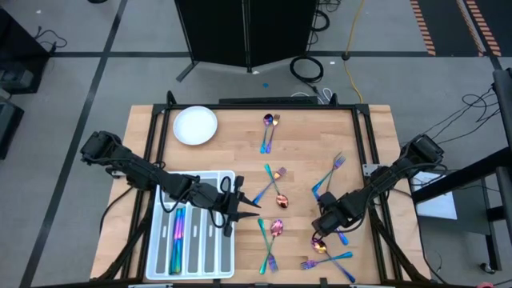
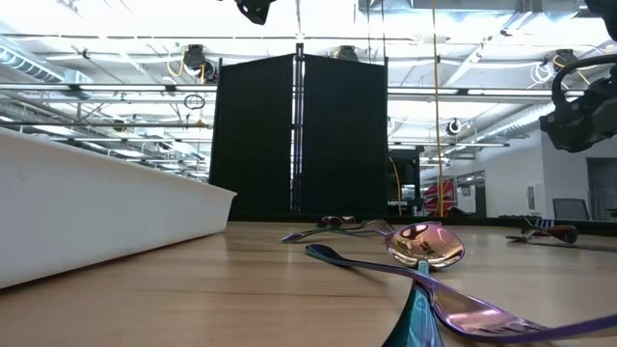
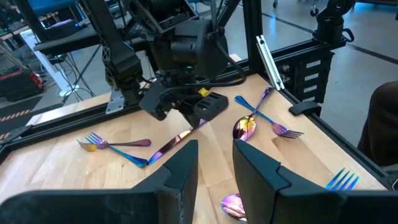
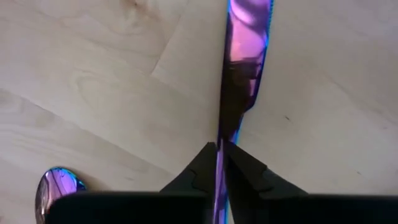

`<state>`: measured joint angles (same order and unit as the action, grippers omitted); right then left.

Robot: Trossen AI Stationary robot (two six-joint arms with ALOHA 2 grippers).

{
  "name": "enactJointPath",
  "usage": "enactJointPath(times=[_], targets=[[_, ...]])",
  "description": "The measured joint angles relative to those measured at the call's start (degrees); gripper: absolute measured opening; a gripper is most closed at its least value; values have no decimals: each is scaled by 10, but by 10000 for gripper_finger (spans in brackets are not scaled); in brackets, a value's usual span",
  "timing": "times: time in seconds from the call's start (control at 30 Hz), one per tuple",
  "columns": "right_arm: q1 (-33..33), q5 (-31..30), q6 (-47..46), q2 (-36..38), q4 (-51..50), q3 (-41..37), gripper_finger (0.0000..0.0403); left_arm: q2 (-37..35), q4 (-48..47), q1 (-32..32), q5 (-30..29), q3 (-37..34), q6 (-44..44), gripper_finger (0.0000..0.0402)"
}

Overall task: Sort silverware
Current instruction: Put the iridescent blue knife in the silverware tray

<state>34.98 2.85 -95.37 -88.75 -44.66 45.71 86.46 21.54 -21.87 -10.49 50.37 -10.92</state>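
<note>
Iridescent forks and spoons lie scattered on the wooden table [image 1: 240,152], among them a spoon [image 1: 282,198] and a fork [image 1: 330,178]. A few pieces [image 1: 178,232] lie in the translucent tray [image 1: 210,254]. My right gripper [image 1: 322,226] is low over the table's near right part, shut on a purple knife [image 4: 242,56]. In the left wrist view that knife [image 3: 177,140] runs from it toward a fork [image 3: 112,144]. My left gripper [image 1: 250,210] is open and holds nothing, at the tray's right edge, pointing at the right gripper. My right gripper pinches the knife between its two fingertips [image 4: 202,168], near its middle. The fingers point straight down, and the knife lies crosswise to them. It lies flat on the table.
A white round plate [image 1: 195,126] sits at the far left corner. More silverware lies near the far edge [image 1: 270,132] and at the near right [image 1: 328,258]. In the low view a spoon [image 2: 424,246] lies close by and the tray wall [image 2: 96,212] rises at the left.
</note>
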Motion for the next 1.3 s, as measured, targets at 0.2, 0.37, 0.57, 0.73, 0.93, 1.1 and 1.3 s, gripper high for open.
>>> enactJointPath(times=[0.2, 0.37, 0.57, 0.73, 0.93, 1.1, 1.3], targets=[[0, 0, 1, 0, 4, 0, 67, 0, 0, 0, 0, 0, 0, 102], [0, 3, 3, 1, 1, 0, 99, 0, 0, 0, 0, 0, 0, 102], [0, 2, 5, 1, 0, 1, 106, 0, 0, 0, 0, 0, 0, 102], [9, -1, 5, -2, -2, 1, 101, 0, -1, 0, 0, 0, 0, 102], [19, 0, 1, -11, -4, 1, 100, 0, -1, 0, 0, 0, 0, 102], [19, 1, 14, -26, 0, 2, 100, 0, 0, 0, 0, 0, 1, 102], [19, 4, 16, -28, 1, 2, 97, 0, 0, 0, 0, 0, 1, 102]])
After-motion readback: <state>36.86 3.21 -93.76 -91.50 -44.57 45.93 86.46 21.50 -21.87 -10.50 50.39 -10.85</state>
